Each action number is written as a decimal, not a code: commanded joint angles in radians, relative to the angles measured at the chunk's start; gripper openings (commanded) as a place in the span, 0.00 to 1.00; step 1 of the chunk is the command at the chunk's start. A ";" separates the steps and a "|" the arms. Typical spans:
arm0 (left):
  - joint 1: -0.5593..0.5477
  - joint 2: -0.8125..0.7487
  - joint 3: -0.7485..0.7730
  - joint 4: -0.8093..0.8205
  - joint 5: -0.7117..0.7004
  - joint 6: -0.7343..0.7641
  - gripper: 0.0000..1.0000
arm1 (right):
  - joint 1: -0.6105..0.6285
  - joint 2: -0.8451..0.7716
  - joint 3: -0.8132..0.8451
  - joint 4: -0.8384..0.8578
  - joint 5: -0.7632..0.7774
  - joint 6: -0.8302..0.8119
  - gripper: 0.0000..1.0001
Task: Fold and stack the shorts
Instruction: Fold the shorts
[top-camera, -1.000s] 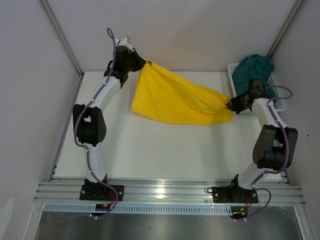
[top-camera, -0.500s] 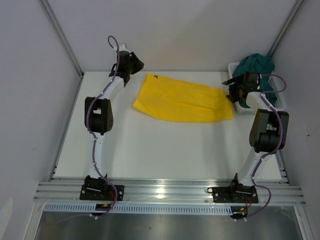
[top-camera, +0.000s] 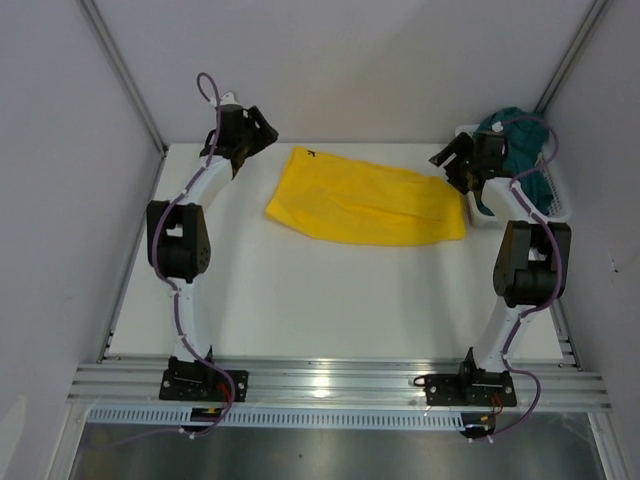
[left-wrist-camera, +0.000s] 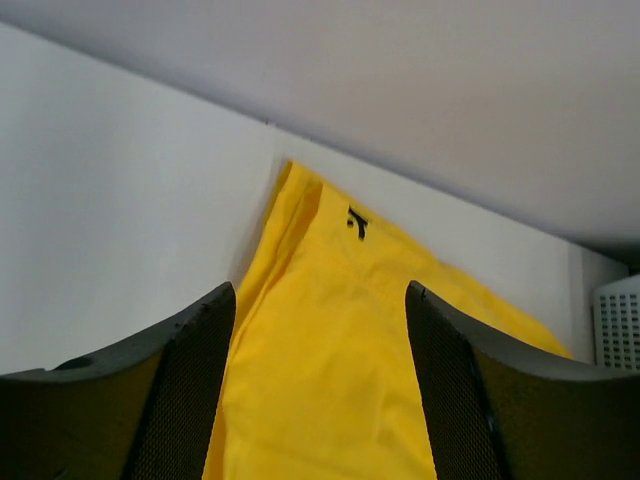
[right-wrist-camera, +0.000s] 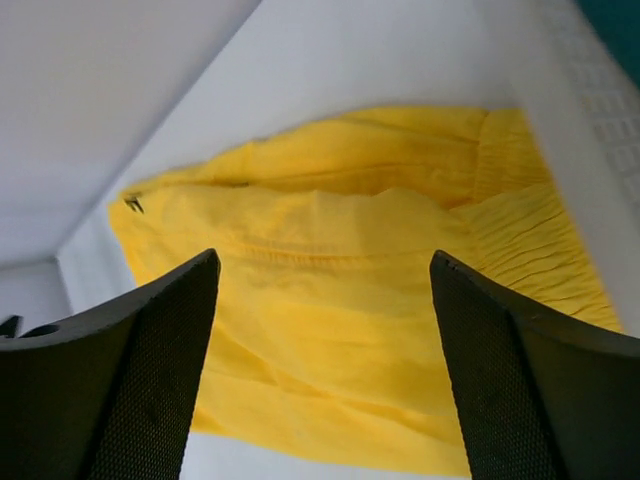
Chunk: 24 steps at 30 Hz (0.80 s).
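At the far left corner of the white table (top-camera: 330, 290), the left gripper (top-camera: 250, 135) is held above the surface with its jaws spread apart and nothing between them. In the left wrist view, the left gripper (left-wrist-camera: 318, 300) is seen open over one end of the yellow shorts (left-wrist-camera: 330, 380), clear of the fabric. The yellow shorts (top-camera: 365, 200) are laid flat across the far middle of the table, with a small dark logo (top-camera: 311, 153) near their far left corner. Just beyond their right end, the right gripper (top-camera: 462, 165) is raised with its jaws wide and empty. The gathered waistband is seen below it in the right wrist view. At the far right, the dark teal shorts (top-camera: 515, 145) are bunched in the white mesh basket (top-camera: 555, 205).
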 joint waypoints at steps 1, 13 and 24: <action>-0.025 -0.193 -0.137 -0.029 -0.012 0.030 0.72 | 0.060 -0.081 0.031 -0.057 0.053 -0.187 0.76; -0.121 -0.337 -0.429 0.039 0.043 0.059 0.71 | 0.134 0.132 0.141 -0.099 0.237 -0.111 0.00; -0.137 -0.486 -0.578 0.051 0.015 0.067 0.71 | 0.227 0.381 0.370 -0.396 0.323 -0.109 0.00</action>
